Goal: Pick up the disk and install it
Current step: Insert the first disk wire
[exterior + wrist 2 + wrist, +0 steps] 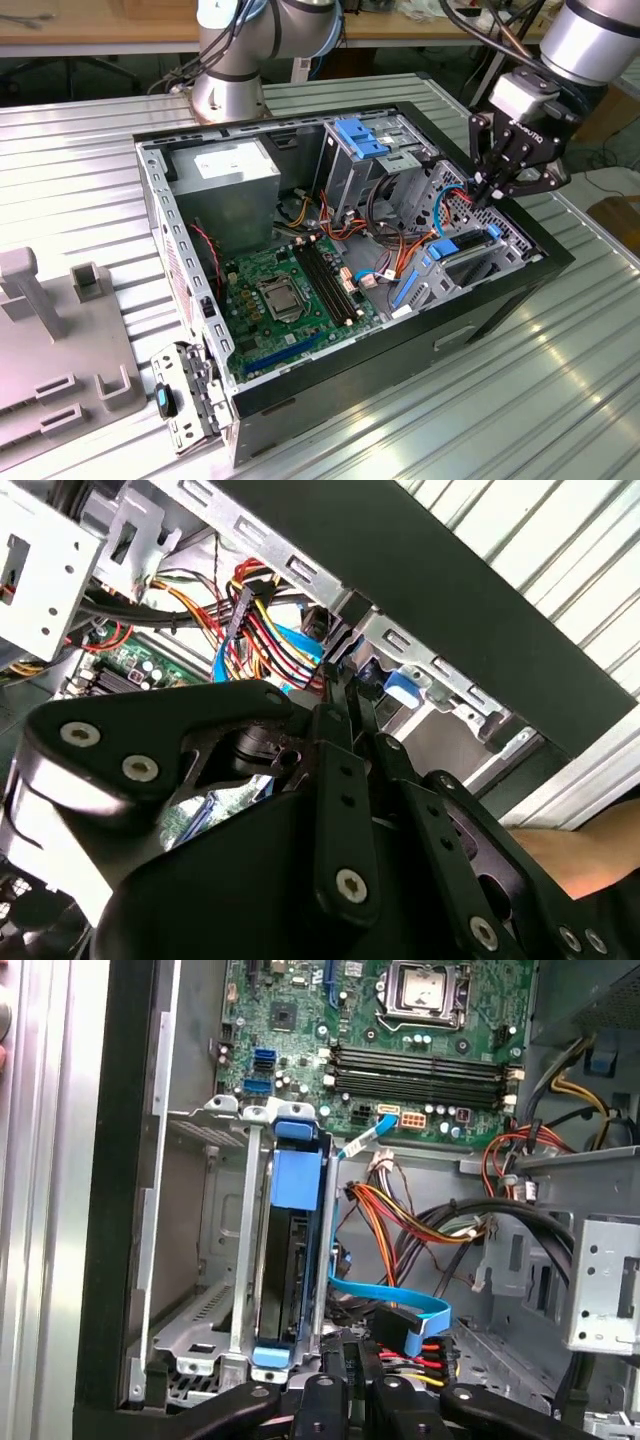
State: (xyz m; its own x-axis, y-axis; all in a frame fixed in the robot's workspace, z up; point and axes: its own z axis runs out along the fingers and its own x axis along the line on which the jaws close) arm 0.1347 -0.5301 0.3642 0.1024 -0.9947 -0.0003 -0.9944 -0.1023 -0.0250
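Note:
The disk (292,1260) stands on edge in a slot of the grey metal drive cage (205,1220), its dark body framed by a bright blue carrier. In the exterior view the disk (466,243) shows as a blue strip low in the case near the right wall. My gripper (486,193) hangs just above that end of the cage, beside the disk's end and over the red and yellow cables (262,620). Its black fingers (338,695) lie close together, shut, with the end of the red and yellow cables held at their tips. The gripper (348,1385) sits next to the carrier's lower tab.
The open black computer case (520,285) lies on a ribbed metal table. Inside are the motherboard (285,290), the power supply (225,170), a blue-topped cage (362,138) and loose cable bundles (420,1225). A grey fixture (60,350) stands at the exterior view's left.

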